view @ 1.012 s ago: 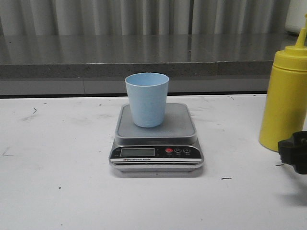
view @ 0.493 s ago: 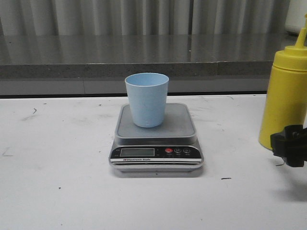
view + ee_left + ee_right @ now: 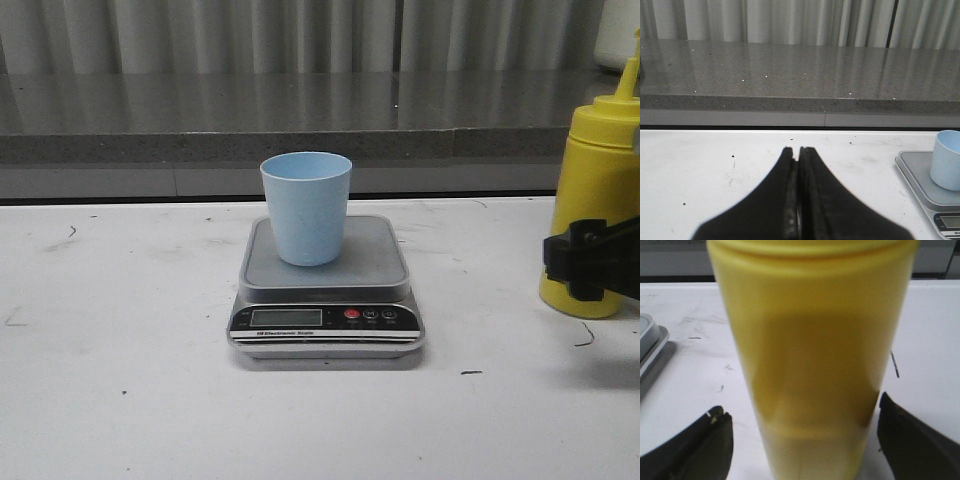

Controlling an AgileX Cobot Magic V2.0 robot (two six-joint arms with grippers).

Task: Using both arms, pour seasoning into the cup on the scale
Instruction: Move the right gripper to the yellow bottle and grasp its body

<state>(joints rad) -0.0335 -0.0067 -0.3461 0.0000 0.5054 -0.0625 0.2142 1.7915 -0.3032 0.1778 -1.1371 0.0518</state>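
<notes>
The pale blue cup [image 3: 306, 207] stands upright on the silver-grey scale [image 3: 378, 262] in the middle of the table; both also show at the edge of the left wrist view, the cup [image 3: 947, 159] on the scale [image 3: 920, 172]. The yellow seasoning bottle [image 3: 596, 200] stands upright at the far right. My right gripper [image 3: 590, 262] is open in front of the bottle's lower half. In the right wrist view the seasoning bottle [image 3: 812, 355] fills the gap between the two fingers [image 3: 700, 445], not touching either. My left gripper [image 3: 799, 155] is shut and empty, hovering over the table left of the scale.
A grey stone counter ledge [image 3: 300, 120] runs along the table's far edge, with pale curtains behind. The white tabletop [image 3: 120, 330] carries only small dark scuffs. The scale's display [image 3: 285, 317] and red button [image 3: 352, 314] face the front.
My right gripper has risen and moved left, from low beside the bottle's base up in front of its lower half. Cup, scale and bottle have not moved.
</notes>
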